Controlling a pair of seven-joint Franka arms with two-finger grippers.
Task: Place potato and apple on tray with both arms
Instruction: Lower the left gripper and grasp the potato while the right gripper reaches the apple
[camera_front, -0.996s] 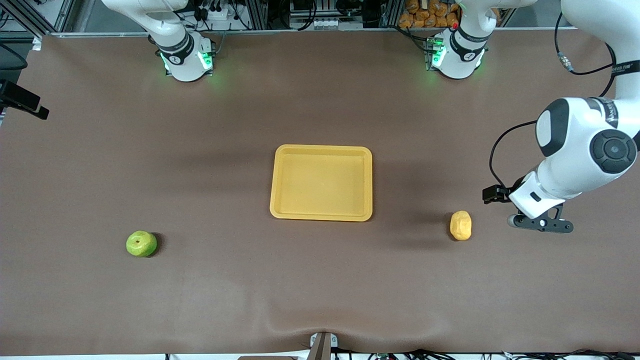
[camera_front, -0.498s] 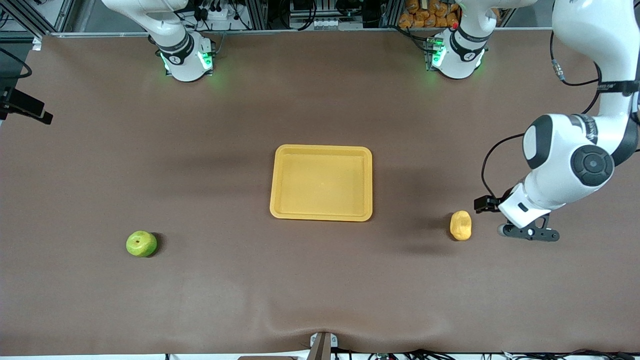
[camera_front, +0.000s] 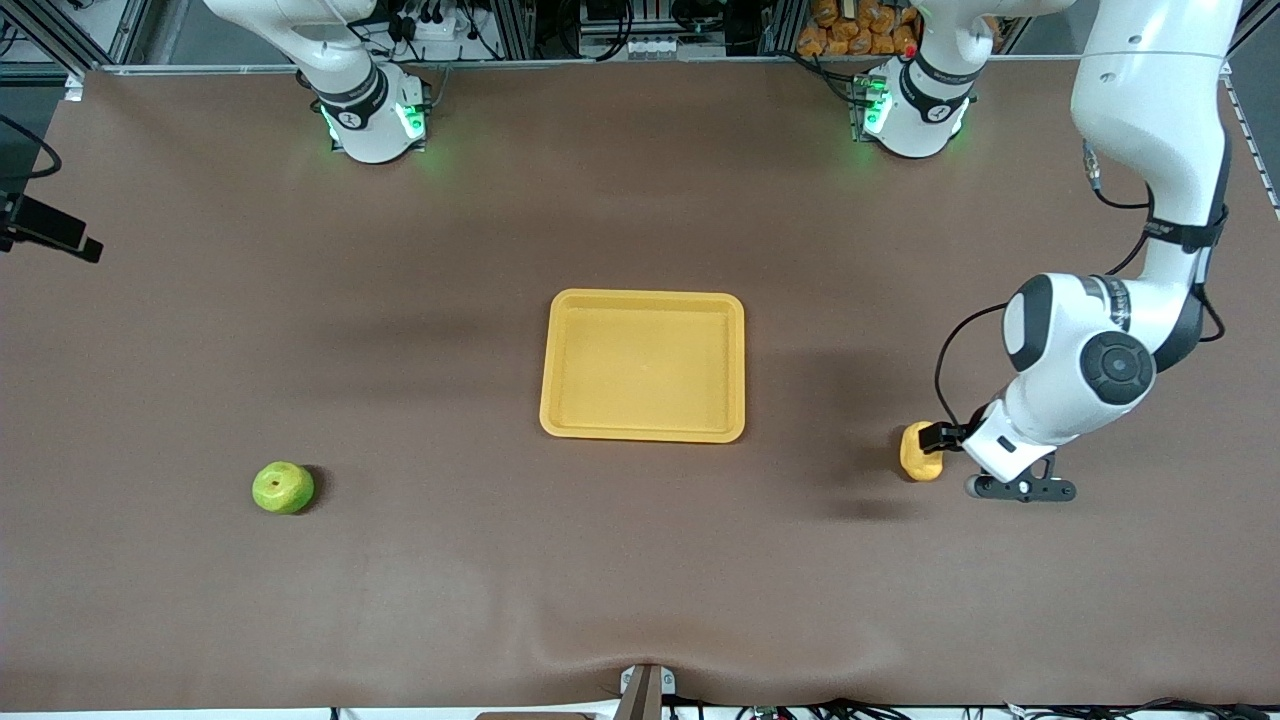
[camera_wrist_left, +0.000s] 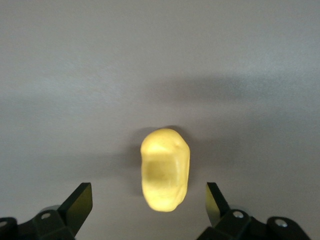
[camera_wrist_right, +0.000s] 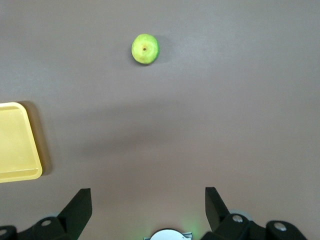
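One lumpy yellow-orange potato (camera_front: 919, 452) is lying at the front view's lower right, the left gripper (camera_wrist_left: 149, 205) hovering wide open over it. One green apple (camera_front: 283, 488) is sitting at lower left, one yellow tray (camera_front: 644, 432) at centre. The right gripper (camera_wrist_right: 148, 209) is spread wide above bare table.

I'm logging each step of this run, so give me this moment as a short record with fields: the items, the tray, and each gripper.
potato: on the table toward the left arm's end, outside the tray
apple: on the table toward the right arm's end, outside the tray
tray: mid-table, nothing in it
left gripper: open, over the potato, not gripping it
right gripper: open, high above the table, apple far from it
placed so far: neither item
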